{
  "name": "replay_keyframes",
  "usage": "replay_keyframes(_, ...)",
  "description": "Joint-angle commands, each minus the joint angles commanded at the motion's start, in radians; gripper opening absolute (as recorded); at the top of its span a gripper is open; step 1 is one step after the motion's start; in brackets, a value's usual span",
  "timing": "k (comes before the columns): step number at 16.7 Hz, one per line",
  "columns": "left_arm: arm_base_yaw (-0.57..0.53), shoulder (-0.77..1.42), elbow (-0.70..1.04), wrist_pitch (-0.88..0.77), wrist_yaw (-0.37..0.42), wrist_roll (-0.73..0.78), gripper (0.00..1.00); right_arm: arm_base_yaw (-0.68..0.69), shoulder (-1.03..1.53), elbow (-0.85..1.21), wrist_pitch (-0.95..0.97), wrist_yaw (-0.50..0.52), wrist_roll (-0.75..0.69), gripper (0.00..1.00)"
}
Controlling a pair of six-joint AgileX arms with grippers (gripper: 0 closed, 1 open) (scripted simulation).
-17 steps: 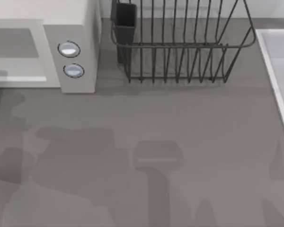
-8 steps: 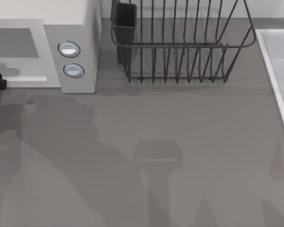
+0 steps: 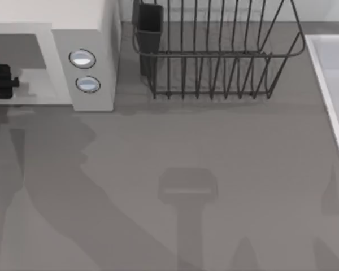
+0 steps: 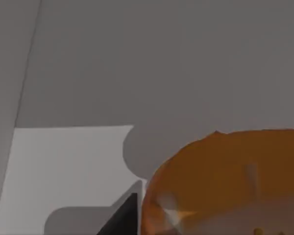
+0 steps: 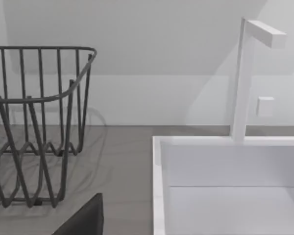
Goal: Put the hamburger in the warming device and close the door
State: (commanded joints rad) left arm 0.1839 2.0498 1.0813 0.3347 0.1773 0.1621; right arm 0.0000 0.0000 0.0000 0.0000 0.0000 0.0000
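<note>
I am carrying the hamburger (image 4: 220, 181) in my left gripper (image 3: 1, 80), whose jaws are closed on it; in the left wrist view the orange bun sits close under the camera with a dark finger beside it. From above, that gripper is at the far left, over the open mouth of the warming device (image 3: 96, 34), just above the pale floor of its grey cavity. The two knobs (image 3: 82, 58) are on the panel to the right of it.

I judge that I am in the placing step. To do it well, I am aiming to bring the bun well inside the cavity, past the front lip, and low, close to the floor, before letting go, so it neither rolls out nor blocks the door. I cannot make out the door itself here, so I should find it before swinging anything.

My right gripper (image 5: 83, 220) is parked at the right, near the dish rack (image 3: 214, 51) and the sink (image 5: 225, 166); I cannot tell its state. The bench (image 3: 214, 169) is bare.
</note>
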Motion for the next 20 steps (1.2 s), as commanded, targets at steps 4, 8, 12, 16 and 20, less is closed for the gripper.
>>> replay_keyframes(4,-0.003,0.037,-0.112,0.334,0.02,-0.047,0.0,0.0,0.0,0.0,0.0,0.0,0.0,1.0)
replay_keyframes(8,-0.004,0.051,-0.191,0.507,0.028,-0.074,0.0,0.0,0.0,0.0,0.0,0.0,0.0,1.0)
replay_keyframes(12,-0.005,0.053,-0.203,0.53,0.028,-0.077,0.0,0.0,0.0,0.0,0.0,0.0,0.0,1.0)
replay_keyframes(16,-0.004,0.056,-0.187,0.523,0.027,-0.075,0.0,0.0,0.0,0.0,0.0,0.0,0.0,1.0)
replay_keyframes(20,-0.015,0.127,-0.047,0.47,0.018,-0.079,0.0,0.0,0.0,0.0,0.0,0.0,0.0,1.0)
